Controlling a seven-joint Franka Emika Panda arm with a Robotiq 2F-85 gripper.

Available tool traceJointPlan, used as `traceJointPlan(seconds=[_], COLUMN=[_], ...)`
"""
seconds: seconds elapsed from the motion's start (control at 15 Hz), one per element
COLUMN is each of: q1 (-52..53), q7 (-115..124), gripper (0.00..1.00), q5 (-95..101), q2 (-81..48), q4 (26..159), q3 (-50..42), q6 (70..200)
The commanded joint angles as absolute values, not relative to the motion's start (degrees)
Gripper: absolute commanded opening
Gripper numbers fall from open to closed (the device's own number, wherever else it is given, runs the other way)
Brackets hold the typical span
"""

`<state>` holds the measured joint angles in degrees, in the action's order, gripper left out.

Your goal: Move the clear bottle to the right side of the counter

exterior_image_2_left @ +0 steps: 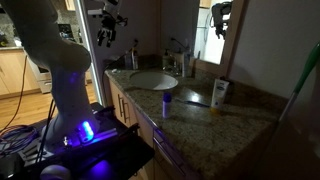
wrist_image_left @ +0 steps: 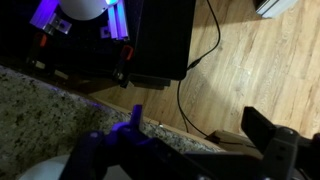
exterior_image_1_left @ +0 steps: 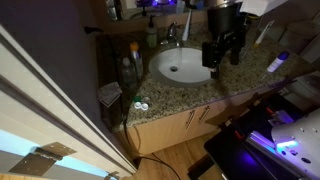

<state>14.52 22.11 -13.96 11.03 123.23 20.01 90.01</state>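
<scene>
We see the arm reaching down from above, its gripper point(exterior_image_1_left: 223, 58) hanging upright over the counter point(exterior_image_1_left: 252, 72) near the rim of the sink point(exterior_image_1_left: 178, 70), fingers spread and holding nothing. The clear bottle point(exterior_image_1_left: 129, 70) stands across the basin, well apart from it.

Dim, grainy frames; violet glow point(exterior_image_2_left: 85, 130) on robot base point(exterior_image_2_left: 70, 85); claw point(wrist_image_left: 190, 150) dark, blurred.
</scene>
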Motion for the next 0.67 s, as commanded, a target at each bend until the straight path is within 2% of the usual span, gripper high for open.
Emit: traceJointPlan(seconds=[0.0,0.4,0.6], q1=[14.7,16.2,17.6], q7=[22.2,47.1,48.5], gripper=[1.00,1.00,1.00], q5=[-13.3,-15.9,-15.6], q2=[9.5,-2.5,-1.1], q4=[122.4,114.7,116.1], q3=[19.5,21.8,20.7], q6=[88.8,104.7,106.6])
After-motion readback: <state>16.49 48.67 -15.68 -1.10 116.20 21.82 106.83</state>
